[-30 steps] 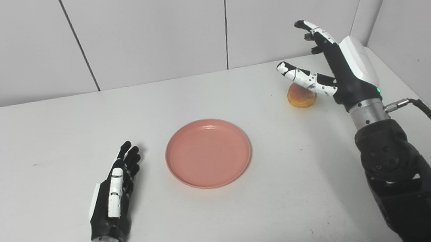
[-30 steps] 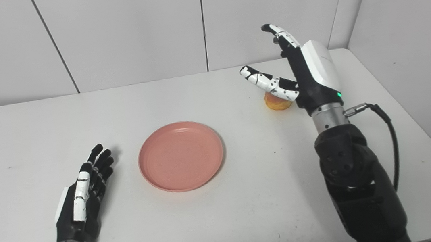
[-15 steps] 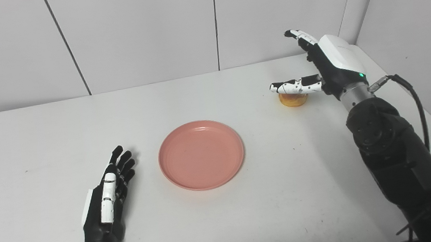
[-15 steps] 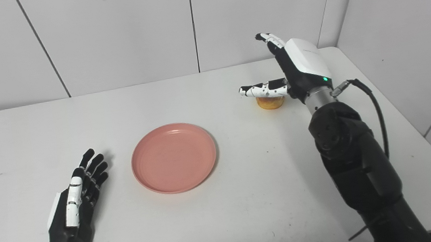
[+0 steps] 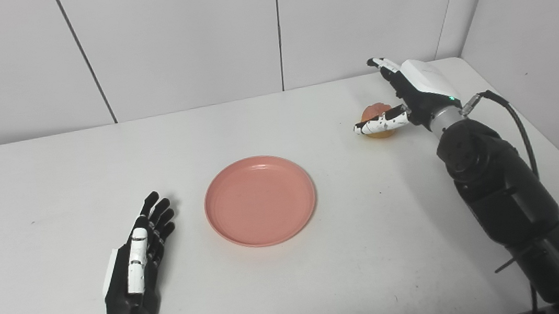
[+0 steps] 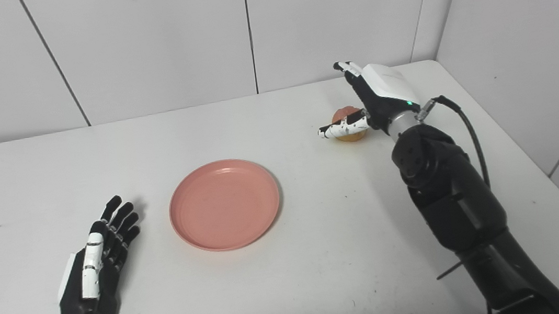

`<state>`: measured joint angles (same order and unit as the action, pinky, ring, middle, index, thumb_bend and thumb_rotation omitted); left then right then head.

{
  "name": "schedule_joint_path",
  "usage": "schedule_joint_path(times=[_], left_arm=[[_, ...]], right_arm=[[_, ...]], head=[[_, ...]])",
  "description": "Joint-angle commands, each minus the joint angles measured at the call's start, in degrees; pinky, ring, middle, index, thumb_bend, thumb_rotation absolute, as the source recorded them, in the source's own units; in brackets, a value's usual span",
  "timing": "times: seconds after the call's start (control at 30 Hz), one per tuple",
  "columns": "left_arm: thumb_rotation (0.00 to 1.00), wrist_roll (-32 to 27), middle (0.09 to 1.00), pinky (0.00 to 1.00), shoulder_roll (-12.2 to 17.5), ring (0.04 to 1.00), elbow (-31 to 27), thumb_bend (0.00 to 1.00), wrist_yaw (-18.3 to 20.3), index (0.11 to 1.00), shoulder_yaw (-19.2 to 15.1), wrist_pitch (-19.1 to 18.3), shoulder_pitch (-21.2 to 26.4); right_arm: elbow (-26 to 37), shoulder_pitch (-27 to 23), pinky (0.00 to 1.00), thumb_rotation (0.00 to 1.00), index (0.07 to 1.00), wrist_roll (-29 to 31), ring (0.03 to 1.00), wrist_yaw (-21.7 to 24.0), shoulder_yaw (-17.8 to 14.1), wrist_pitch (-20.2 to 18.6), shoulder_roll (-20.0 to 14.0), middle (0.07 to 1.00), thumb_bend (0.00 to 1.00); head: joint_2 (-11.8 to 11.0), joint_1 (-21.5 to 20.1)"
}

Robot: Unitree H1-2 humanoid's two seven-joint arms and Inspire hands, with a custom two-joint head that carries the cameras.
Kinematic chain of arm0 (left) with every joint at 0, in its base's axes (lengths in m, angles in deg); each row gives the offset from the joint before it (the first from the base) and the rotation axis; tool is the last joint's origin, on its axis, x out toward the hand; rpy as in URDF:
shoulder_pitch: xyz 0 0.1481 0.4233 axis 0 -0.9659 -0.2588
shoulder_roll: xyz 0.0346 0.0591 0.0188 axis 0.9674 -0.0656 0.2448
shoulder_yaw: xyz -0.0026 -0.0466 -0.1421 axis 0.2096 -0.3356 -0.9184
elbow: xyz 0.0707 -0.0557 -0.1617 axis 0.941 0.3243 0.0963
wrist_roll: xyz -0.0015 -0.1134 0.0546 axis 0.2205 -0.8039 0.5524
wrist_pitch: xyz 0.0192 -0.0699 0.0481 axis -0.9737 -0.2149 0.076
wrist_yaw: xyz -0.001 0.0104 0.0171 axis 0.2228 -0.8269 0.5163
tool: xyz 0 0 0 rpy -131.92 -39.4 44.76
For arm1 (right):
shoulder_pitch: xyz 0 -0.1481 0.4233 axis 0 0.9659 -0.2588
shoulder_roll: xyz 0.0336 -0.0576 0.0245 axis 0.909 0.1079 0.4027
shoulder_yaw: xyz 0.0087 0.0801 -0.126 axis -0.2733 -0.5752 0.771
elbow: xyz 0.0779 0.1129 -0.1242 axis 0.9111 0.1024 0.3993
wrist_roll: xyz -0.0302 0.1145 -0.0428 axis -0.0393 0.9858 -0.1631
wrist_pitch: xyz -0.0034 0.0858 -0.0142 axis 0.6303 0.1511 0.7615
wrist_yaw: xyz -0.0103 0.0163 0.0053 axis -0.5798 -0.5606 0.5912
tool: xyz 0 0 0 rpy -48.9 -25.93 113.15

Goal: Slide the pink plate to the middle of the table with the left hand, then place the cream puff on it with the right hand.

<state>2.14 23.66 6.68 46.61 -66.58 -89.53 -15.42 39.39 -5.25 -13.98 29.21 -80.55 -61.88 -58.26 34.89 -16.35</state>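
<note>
1. Resting on its edge on the white bench (image 5: 49, 167) at the near left, the left hand (image 5: 136, 263) lies palm toward the plate with its fingers spread a little and holds nothing; it sits just to the left of the plate without touching it.
2. The pink plate (image 5: 261, 207) is round and shallow, a matte salmon colour with a low raised rim, and it lies flat near the middle of the bench. Nothing is on it.
3. The cream puff (image 5: 376, 115) is a small, round, golden-brown bun, paler on its domed top. It sits on the bench toward the far right, well apart from the plate.
4. The right hand (image 5: 412, 94) is low over the far right of the bench, right beside the puff. Its fingers are stretched out and close together, reaching past the puff on the far side, while the thumb crosses in front of the puff on the near side, so the puff lies between them. The hand has not closed; I cannot tell whether the thumb actually touches the puff.
</note>
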Motion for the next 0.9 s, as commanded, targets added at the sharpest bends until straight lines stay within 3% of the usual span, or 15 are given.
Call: schedule_joint_path(times=[0.0, 0.27, 0.6, 0.87], left_arm=[[1.0, 0.09, 0.926, 0.93, 0.6, 0.925, 0.36, 0.45, 0.15, 0.91, 0.09, -0.89, -1.51], [1.0, -0.39, 0.923, 0.94, 0.5, 0.927, -0.16, 0.46, 0.16, 0.905, 0.07, -1.38, -1.55], [1.0, -0.39, 0.924, 0.94, 0.87, 0.927, -0.78, 0.46, 0.19, 0.906, -0.02, -1.97, -1.79], [1.0, -0.46, 0.924, 0.94, 0.89, 0.929, -1.32, 0.46, 0.19, 0.907, -0.08, -2.22, -2.06]], right_arm=[[-0.8, -4.08, 0.7, 0.35, 0.928, -0.11, 0.874, -1.73, -0.18, 1.01, -1.1, 0.957, 0.83], [-8.02, -6.36, 0.71, 0.35, 0.918, 0.96, 0.878, -3.87, 0.68, 2.9, -1.29, 0.951, 0.84], [-14.6, -8.74, 0.67, 0.34, 0.922, 1.83, 0.862, -5.6, 1.71, 2.43, -0.74, 0.958, 0.84], [-18.8, -10.65, 0.68, 0.39, 0.915, 1.86, 0.863, -6.0, 3.98, 2.84, -1.28, 0.957, 0.86]], head=[[0.0, 0.04], [0.18, 0.04], [0.47, 0.19], [0.79, 0.24]])
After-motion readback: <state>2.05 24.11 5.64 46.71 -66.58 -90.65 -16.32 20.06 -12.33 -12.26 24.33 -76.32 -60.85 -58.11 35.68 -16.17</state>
